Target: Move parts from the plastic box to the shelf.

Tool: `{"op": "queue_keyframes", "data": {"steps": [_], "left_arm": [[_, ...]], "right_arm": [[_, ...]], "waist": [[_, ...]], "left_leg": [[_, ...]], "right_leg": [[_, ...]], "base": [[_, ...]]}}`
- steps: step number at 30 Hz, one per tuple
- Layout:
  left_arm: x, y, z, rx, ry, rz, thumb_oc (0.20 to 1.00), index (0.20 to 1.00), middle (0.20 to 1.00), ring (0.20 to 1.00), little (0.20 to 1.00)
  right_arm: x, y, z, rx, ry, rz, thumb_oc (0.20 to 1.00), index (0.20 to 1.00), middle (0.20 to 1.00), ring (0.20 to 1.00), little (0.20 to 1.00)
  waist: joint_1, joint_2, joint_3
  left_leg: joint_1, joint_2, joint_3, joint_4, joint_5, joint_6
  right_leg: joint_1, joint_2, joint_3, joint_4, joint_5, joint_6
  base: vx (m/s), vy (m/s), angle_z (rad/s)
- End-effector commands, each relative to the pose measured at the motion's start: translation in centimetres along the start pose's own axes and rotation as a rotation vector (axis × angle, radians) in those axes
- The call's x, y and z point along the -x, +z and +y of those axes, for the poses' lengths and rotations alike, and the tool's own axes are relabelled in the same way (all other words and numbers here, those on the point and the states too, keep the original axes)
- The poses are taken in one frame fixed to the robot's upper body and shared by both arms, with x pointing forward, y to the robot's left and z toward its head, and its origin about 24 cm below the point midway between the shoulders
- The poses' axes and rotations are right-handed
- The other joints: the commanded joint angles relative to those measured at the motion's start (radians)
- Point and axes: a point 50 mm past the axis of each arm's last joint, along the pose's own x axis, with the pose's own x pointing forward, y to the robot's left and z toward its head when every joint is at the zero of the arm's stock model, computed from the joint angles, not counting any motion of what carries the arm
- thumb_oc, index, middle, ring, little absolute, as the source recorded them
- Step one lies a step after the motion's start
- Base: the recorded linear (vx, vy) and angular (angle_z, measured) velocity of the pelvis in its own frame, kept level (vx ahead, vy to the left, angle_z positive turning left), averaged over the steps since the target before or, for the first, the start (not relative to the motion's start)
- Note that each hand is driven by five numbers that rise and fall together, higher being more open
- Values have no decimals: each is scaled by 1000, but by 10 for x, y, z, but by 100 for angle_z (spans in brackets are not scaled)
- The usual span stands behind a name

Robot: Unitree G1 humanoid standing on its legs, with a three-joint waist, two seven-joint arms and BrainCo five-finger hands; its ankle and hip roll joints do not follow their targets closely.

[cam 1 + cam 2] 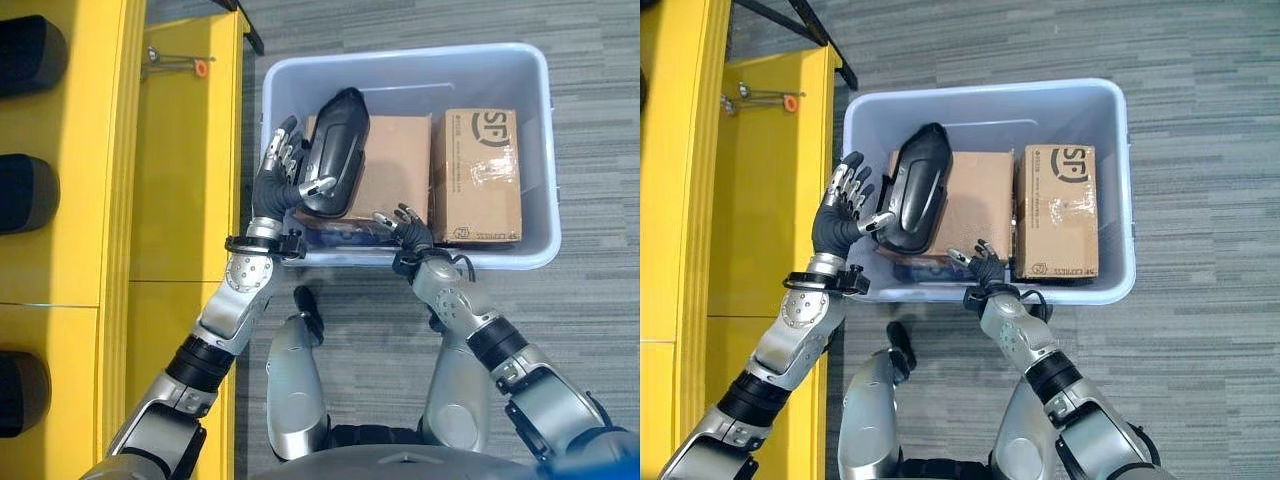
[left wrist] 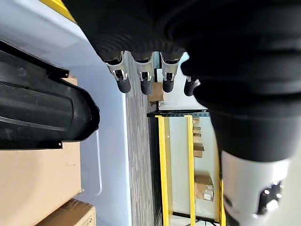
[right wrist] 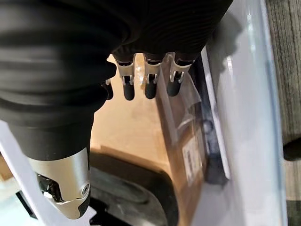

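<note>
Grey carpet (image 1: 590, 150); left hand (image 1: 280, 165) hovers by black part (image 1: 332, 150) in plastic box (image 1: 400, 65).

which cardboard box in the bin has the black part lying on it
The left, plain cardboard box: the black part lies on its left side. The taped box carries nothing.

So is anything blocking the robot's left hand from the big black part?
No. The left hand is already right beside the black part, thumb above it. Nothing sits between them inside the plastic box.

The right-hand cardboard box (image 1: 477, 176) bears large printed letters and a label
</note>
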Motion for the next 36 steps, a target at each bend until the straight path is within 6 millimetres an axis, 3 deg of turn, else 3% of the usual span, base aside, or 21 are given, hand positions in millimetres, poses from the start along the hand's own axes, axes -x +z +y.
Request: {"op": "queue_keyframes", "data": {"steps": [1,14,20,26,36], "left_arm": [[-4,40,-14,41,-59,-215,1000,1000,1000,1000,1000],[-17,65,-26,97,-93,-304,1000,1000,1000,1000,1000],[-21,69,-28,95,-88,-316,1000,1000,1000,1000,1000],[-23,68,-27,74,-71,-315,1000,1000,1000,1000,1000],[-25,67,-24,88,-37,-331,1000,1000,1000,1000,1000]], "right_arm": [[2,24,31,-83,61,-119,1000,1000,1000,1000,1000],[1,78,49,6,150,-336,1000,1000,1000,1000,1000],[7,93,62,34,177,-397,1000,1000,1000,1000,1000],[5,94,69,-9,197,-347,1000,1000,1000,1000,1000],[-5,85,59,-14,95,-281,1000,1000,1000,1000,1000]], "waist": [[7,18,-32],[27,30,-32],[39,31,-32],[54,37,-32],[80,43,-32]], "left_leg": [[-79,-21,15,-64,40,37],[-190,-31,-2,-43,50,41],[-226,-36,-9,-37,51,44],[-267,-41,-17,-29,56,46],[-351,-48,-36,-18,66,48]], "right_leg": [[11,7,24,115,-174,58],[-86,9,12,179,-193,49],[-118,11,1,203,-201,45],[-154,9,-10,230,-208,39],[-217,5,-31,262,-217,33]], "base": [[-68,16,2],[-8,15,6],[8,10,5],[-2,33,7],[-14,46,10]]}}
